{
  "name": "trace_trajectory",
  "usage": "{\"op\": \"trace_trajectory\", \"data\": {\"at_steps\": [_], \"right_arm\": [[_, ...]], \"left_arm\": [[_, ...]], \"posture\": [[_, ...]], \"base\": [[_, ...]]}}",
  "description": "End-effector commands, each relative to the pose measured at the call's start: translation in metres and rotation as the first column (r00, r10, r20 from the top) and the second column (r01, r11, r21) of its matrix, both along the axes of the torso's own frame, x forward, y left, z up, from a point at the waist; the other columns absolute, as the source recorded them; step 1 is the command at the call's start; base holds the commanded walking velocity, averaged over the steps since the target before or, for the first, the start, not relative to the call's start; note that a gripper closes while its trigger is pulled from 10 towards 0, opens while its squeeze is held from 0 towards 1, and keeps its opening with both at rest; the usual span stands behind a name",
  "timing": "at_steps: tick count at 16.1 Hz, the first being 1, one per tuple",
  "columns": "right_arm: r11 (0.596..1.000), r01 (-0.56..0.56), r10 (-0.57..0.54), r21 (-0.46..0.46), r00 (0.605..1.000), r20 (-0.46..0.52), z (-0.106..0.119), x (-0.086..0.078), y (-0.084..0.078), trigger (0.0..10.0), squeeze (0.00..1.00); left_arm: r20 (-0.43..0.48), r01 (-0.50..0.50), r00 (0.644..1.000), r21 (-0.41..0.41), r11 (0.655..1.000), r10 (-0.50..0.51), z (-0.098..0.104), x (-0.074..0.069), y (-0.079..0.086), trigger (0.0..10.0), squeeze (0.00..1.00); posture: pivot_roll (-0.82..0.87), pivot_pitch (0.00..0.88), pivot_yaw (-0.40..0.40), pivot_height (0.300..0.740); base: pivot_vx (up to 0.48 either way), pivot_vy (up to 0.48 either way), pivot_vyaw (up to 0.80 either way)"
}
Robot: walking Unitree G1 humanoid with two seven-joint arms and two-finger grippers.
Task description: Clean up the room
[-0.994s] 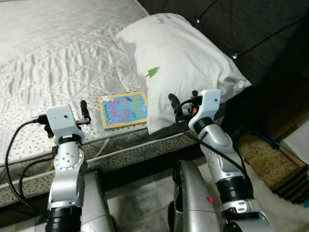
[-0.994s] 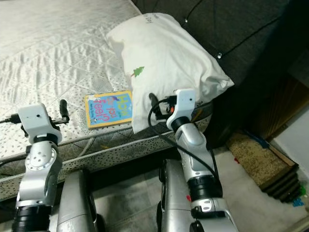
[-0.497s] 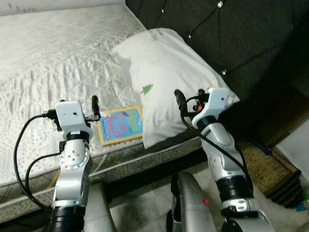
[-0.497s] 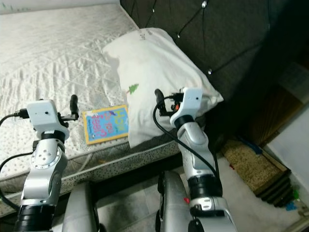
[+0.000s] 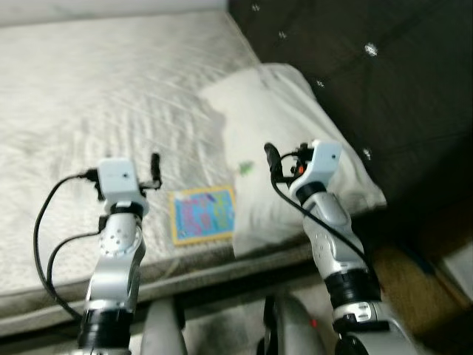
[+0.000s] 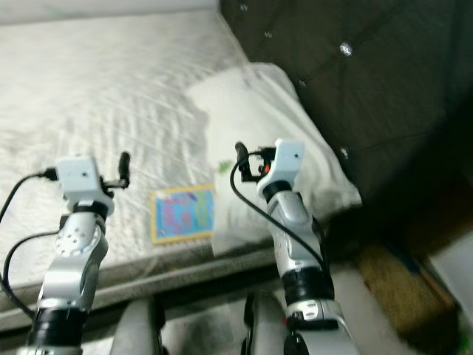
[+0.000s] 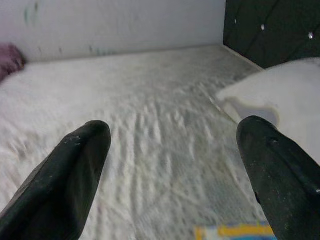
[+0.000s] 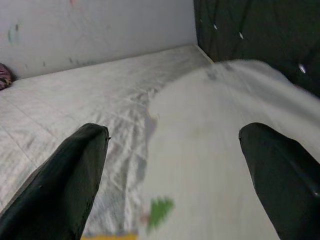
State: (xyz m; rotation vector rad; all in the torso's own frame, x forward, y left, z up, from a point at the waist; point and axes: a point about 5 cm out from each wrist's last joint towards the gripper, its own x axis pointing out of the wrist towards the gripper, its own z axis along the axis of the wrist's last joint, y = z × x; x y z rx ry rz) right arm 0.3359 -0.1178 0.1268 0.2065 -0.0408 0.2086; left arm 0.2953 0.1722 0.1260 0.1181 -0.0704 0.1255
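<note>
Nothing is being held yet. The left gripper point(image 7: 170, 165) and right gripper point(image 8: 172, 165) are being carried above the bed point(image 5: 89, 96), jaws wide and empty. The book point(image 5: 202, 214), lying just beside the pillow point(image 5: 295, 140), is judged still waiting to be tidied.

The bed point(image 5: 89, 89) is pale grey-white with a stitched pattern of crossing lines. The pillow point(image 5: 295, 133) is white with a tiny green tree point(image 8: 159, 210) on it. The book point(image 5: 202, 214) has a yellow edge and a blue cover with pink and green letters. The headboard point(image 5: 369, 66) is dark grey with shiny little buttons. The wall point(image 7: 110, 22) is white. Both arms are silver with black fingers point(image 7: 75, 170).
</note>
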Motion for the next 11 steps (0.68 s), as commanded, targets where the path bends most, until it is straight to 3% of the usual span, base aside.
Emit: {"op": "trace_trajectory", "data": {"at_steps": [1, 3, 6, 11], "right_arm": [[1.000, 0.017, -0.017, -0.005, 0.999, 0.029, 0.008, 0.003, -0.003, 10.0, 0.00], [0.997, 0.057, -0.055, -0.054, 0.998, 0.027, 0.005, 0.001, -0.014, 10.0, 0.00], [0.991, 0.108, -0.105, -0.081, 0.994, 0.032, 0.006, 0.003, -0.024, 10.0, 0.00], [0.990, 0.115, -0.113, -0.081, 0.993, 0.032, 0.004, 0.001, -0.021, 10.0, 0.00]], "left_arm": [[0.003, 0.019, 1.000, 0.029, 0.999, -0.019, 0.000, 0.001, -0.004, 10.0, 0.00], [0.002, 0.026, 1.000, 0.034, 0.999, -0.027, -0.001, -0.001, -0.007, 10.0, 0.00], [0.000, 0.028, 1.000, 0.021, 0.999, -0.028, -0.005, -0.007, -0.009, 10.0, 0.00], [0.004, 0.032, 0.999, 0.008, 0.999, -0.033, -0.003, -0.001, -0.006, 10.0, 0.00]], "posture": [[-0.04, 0.000, -0.020, 0.715], [-0.04, 0.000, -0.029, 0.739], [-0.04, 0.000, -0.036, 0.740], [-0.04, 0.000, -0.032, 0.740]], "base": [[0.000, 0.000, 0.00], [0.000, 0.000, 0.00], [0.000, 0.000, 0.00], [0.000, 0.000, 0.00]]}}
